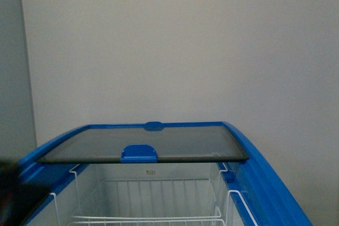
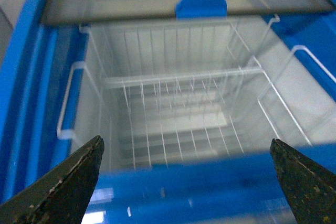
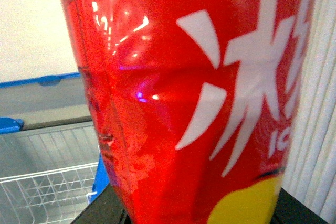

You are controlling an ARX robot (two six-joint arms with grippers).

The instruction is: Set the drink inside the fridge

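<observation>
Hovering wide open over fridge and its white wire baskets, left pincer; red drink clamped in right pincer.

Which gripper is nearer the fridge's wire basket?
Left. The left gripper hangs open above the fridge's front rim, over the wire basket; the right gripper, holding the red drink, is farther off.

The fridge runs off the front view's bottom edge, a dark blurred shape at its lower left cannot be identified, the small label on the inner back wall is unreadable, and the red drink overfills the right wrist view, lettering cut off.
</observation>
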